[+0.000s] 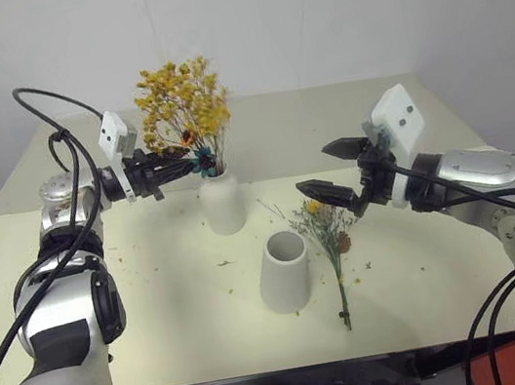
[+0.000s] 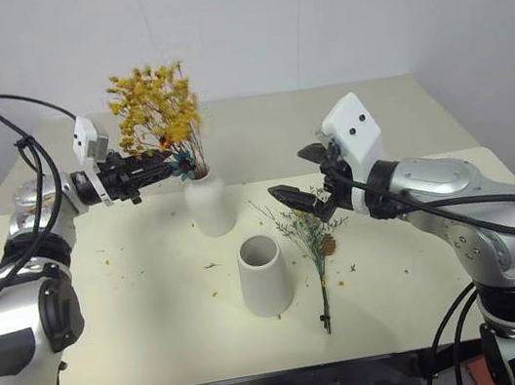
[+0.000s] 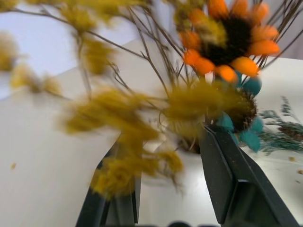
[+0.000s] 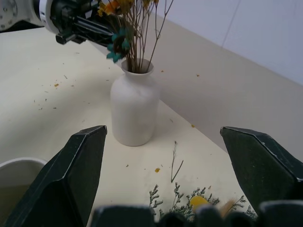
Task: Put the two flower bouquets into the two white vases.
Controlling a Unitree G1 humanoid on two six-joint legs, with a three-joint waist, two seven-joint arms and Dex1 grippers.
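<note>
While the left hand [image 1: 177, 167], at the upper left of the head view, sits among the stems of the yellow bouquet [image 1: 183, 105] just above the vase mouth, its fingers look partly parted around them, and whether they actually press the stems cannot be told. That bouquet already stands in the narrow-necked vase [image 1: 222, 201] near the middle of the frame, so half the job looks done. At the centre right the right hand [image 1: 330, 171] hangs wide open and empty above the grey-green bunch [image 1: 329, 237], which lies flat on the counter [image 1: 158, 308] with its stem pointing toward the lower edge. Just left of it, the wide-mouthed vase [image 1: 284, 272] stands upright and empty, so this second bouquet has yet to be picked up and placed. Small yellow crumbs and bits of stem are scattered over the pale cream counter. Behind it, across the top of the frame, is a plain white wall [image 1: 325, 3].
</note>
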